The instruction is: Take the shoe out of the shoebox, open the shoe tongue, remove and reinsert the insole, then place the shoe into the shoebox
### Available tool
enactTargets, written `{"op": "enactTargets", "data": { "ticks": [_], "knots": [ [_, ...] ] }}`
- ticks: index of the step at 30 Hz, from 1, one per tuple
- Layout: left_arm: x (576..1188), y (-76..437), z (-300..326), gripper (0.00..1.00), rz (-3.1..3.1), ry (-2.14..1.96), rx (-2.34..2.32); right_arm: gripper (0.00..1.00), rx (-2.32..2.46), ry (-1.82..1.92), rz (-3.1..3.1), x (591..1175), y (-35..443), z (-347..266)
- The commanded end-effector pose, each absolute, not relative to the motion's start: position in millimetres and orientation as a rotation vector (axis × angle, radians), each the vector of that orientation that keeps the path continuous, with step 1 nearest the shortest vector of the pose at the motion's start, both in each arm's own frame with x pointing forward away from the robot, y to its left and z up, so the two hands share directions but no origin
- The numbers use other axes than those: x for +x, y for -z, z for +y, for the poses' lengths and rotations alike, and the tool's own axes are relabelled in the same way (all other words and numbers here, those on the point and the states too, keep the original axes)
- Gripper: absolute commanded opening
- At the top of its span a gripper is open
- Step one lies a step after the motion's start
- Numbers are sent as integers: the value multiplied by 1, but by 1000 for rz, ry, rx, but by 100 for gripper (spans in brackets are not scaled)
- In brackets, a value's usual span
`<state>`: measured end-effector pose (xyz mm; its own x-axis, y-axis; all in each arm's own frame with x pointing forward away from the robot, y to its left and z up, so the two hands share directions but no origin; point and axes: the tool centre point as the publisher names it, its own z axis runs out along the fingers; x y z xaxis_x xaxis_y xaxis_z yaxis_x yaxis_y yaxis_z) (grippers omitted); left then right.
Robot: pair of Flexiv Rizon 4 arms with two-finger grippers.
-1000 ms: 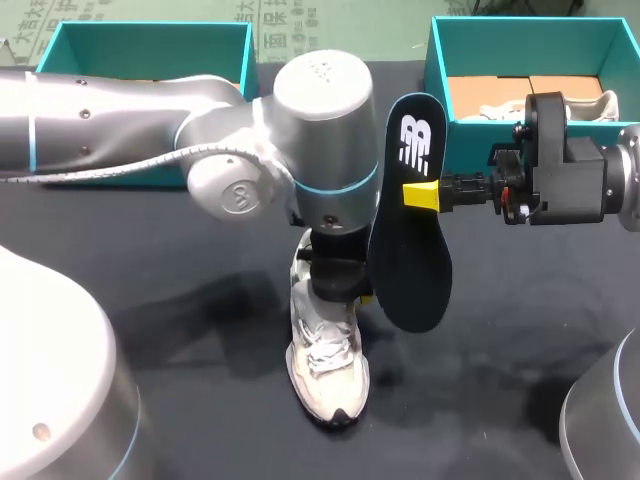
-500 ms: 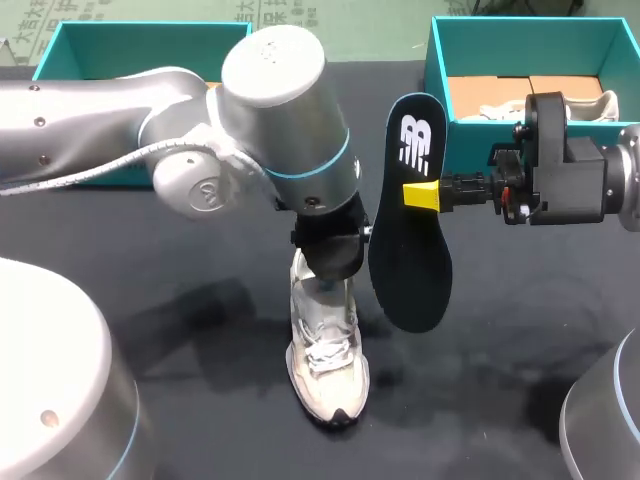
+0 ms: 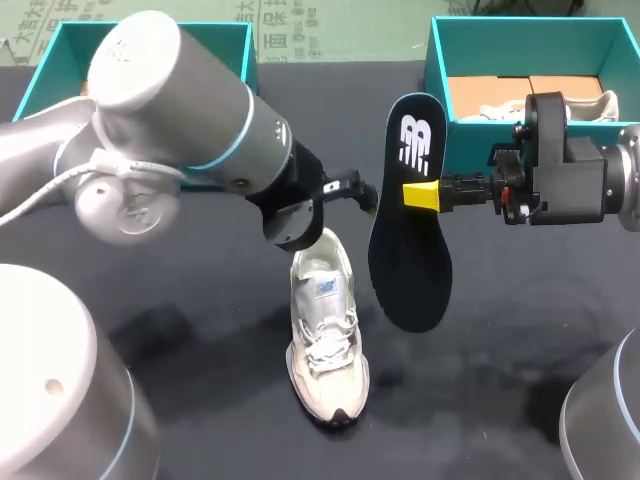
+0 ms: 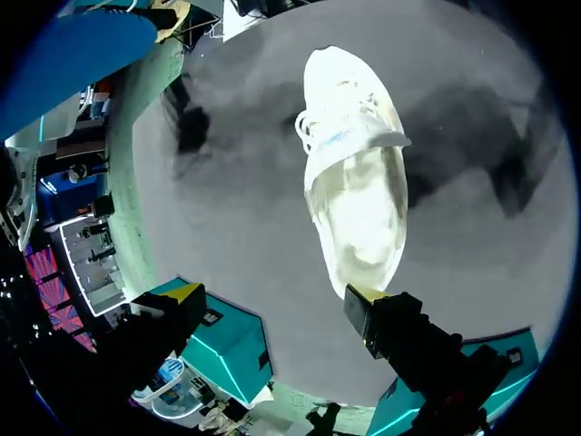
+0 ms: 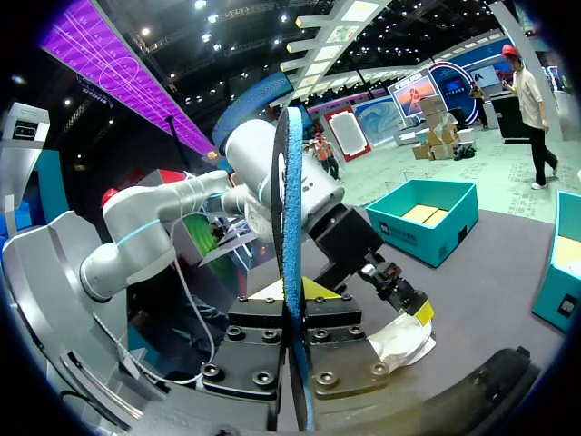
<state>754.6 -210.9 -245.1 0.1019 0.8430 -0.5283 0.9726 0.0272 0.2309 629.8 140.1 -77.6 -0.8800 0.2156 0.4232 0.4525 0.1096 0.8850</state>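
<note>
The white lace-up trainer (image 3: 325, 340) sits centre-near on the black worktop (image 3: 520, 330). The left tool (image 4: 275, 295) hangs over its heel, fingers apart. The right tool (image 3: 418, 195) is clamped on the dark foam insole (image 3: 410, 265), held upright just right of the trainer.

I see the shoe (image 3: 325, 335) on the counter (image 3: 210, 390) at the middle, toe toward me. My left pincer (image 4: 272, 295) hangs over its heel end. The insole (image 3: 410, 270), in my right pincer (image 3: 420, 195), is just right of the shoe. The left shoebox (image 3: 60, 50) and the right shoebox (image 3: 440, 60) sit at the far corners.
</note>
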Motion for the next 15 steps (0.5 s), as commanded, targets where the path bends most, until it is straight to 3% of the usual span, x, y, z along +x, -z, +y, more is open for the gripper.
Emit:
{"op": "enactTargets", "data": {
  "ticks": [1, 6, 15],
  "knots": [
    [749, 223, -189, 100, 1620, 510, 1748, 0, -675, 1864, -2192, 628, 79, 141],
    [751, 199, -194, 100, 1549, 719, 1720, 0, -675, 1864, -2192, 628, 79, 141],
    [751, 199, -194, 100, 1549, 719, 1720, 0, -675, 1864, -2192, 628, 79, 141]
  ]
}}
